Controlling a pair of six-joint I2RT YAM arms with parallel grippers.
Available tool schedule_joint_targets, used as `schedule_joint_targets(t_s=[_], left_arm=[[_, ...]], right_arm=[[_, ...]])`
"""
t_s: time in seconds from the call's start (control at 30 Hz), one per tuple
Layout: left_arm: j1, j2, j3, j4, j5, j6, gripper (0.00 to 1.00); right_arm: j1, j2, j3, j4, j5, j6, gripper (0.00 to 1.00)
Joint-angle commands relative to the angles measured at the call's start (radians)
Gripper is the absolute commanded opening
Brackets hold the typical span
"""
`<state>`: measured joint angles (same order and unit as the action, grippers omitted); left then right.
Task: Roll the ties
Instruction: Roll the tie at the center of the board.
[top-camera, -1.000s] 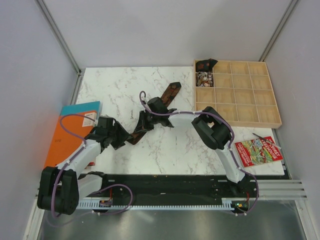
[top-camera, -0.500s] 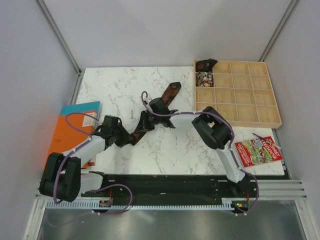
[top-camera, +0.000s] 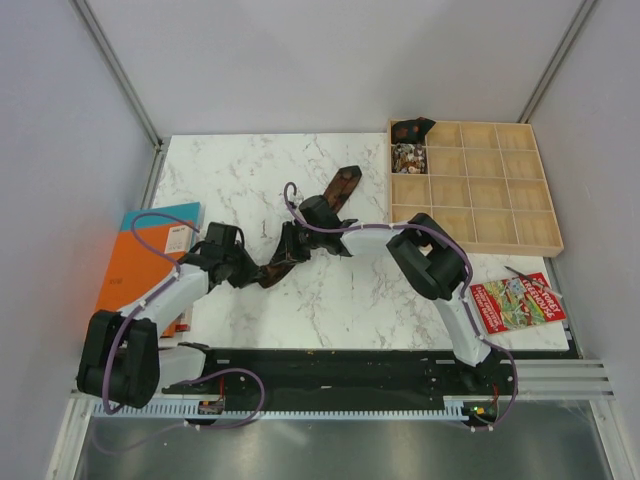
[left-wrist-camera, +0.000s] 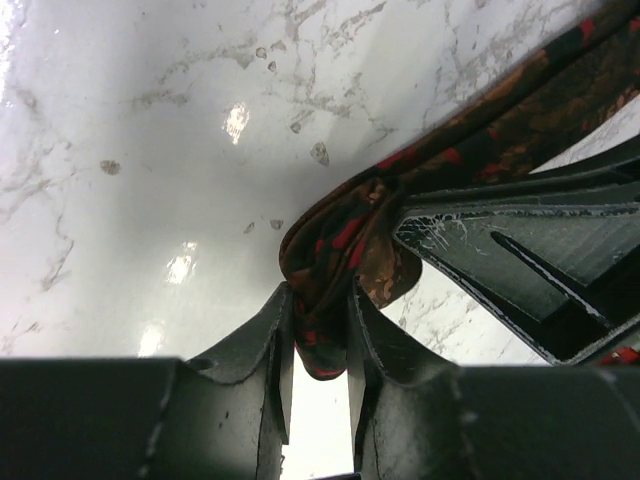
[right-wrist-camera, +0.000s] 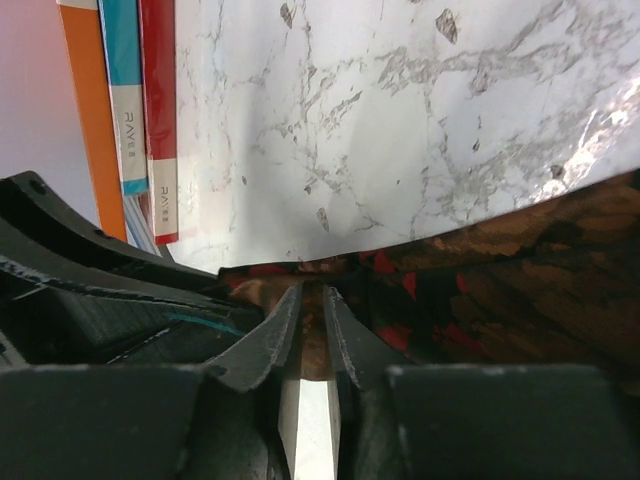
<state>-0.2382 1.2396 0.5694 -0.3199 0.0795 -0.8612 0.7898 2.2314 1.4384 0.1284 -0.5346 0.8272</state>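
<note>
The dark brown tie (top-camera: 343, 185) with red flecks lies slanted across the middle of the marble table (top-camera: 230, 170), its wide pointed end toward the back. My left gripper (top-camera: 250, 272) is at its bunched lower end. In the left wrist view the gripper (left-wrist-camera: 318, 290) is shut on a folded loop of the tie (left-wrist-camera: 330, 240). Just up the fabric my right gripper (top-camera: 283, 250) is on the tie. The right wrist view shows this gripper (right-wrist-camera: 312, 292) pinching an edge of the tie (right-wrist-camera: 520, 270). The two grippers almost touch.
A wooden compartment tray (top-camera: 475, 190) stands at the back right, with small items (top-camera: 408, 155) in its left cells. Stacked books (top-camera: 140, 260) lie at the table's left edge. A red booklet (top-camera: 517, 302) lies near the right front corner.
My left gripper has closed on the tie's lower end. The right gripper has hardly moved.
</note>
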Motion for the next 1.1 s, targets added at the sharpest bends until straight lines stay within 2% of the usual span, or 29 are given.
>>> schedule_joint_targets(t_s=[0.0,0.1,0.4,0.87,1.07], left_arm=[[-0.001,-0.057,0.086,-0.174,-0.040,0.096,0.11],[-0.001,-0.103,0.102,-0.246,-0.032,0.103,0.09],[-0.001,-0.183,0.109,-0.338,-0.015,0.116,0.08],[-0.001,-0.192,0.129,-0.396,-0.034,0.125,0.07],[-0.001,-0.189,0.168,-0.442,-0.049,0.140,0.07]], right_arm=[[0.006,-0.068,0.016,-0.055,0.008,0.012,0.24],[0.009,-0.099,0.014,-0.055,0.013,0.018,0.29],[0.031,-0.156,-0.015,-0.065,0.036,0.020,0.30],[0.137,-0.116,-0.019,-0.073,0.097,0.027,0.17],[0.170,-0.098,-0.007,-0.069,0.107,0.041,0.15]])
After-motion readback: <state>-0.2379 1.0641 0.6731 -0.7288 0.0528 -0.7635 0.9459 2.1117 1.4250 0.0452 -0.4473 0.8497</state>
